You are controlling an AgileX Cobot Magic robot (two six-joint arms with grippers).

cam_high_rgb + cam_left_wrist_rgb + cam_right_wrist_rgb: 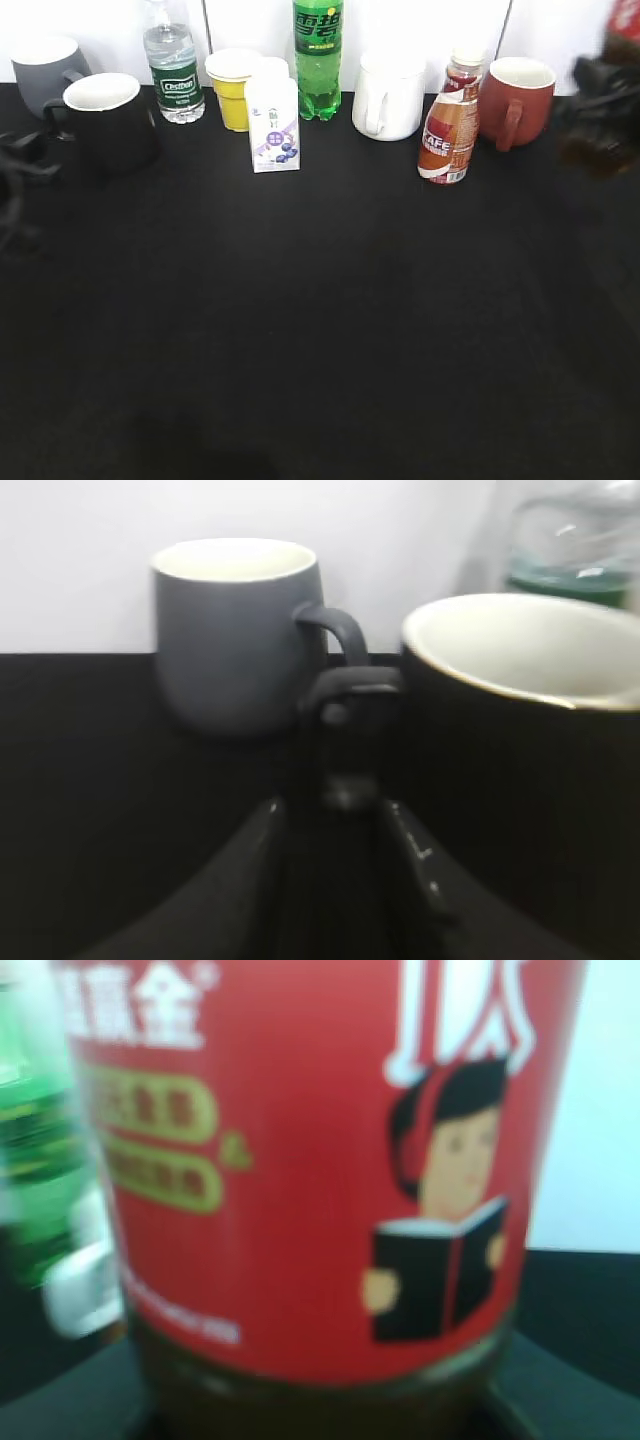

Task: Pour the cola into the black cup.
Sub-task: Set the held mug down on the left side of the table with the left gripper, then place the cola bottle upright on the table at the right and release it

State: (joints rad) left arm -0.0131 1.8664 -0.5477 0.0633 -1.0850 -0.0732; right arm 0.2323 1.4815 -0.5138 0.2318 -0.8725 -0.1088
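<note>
While the black table (330,330) is stretching across the whole exterior view, a row of containers is standing along its far edge against the white wall. Taking the black cup (108,122) as the landmark, it is sitting at the left end of that row, white inside, rim up, handle turned to the left. Just behind it to the left a matte grey mug (45,70) is standing upright. To its right a clear water bottle (172,72) with a green label is standing close by, then a yellow cup (233,88), a small white carton (273,125) slightly forward, a tall green soda bottle (318,58), a white mug (389,95), a small brown-orange CAFE bottle (449,128) and a dark red mug (515,100).

Far to the right of the black cup, at the frame's edge, the cola (320,1170) is filling the right wrist view, its red label with white writing close to the lens and dark liquid showing below. The right gripper (598,110) is blurring there; its fingers are clamped on the bottle.

The left gripper (335,810) is short of the black cup's handle, with nothing between the dark fingers (410,845).
</note>
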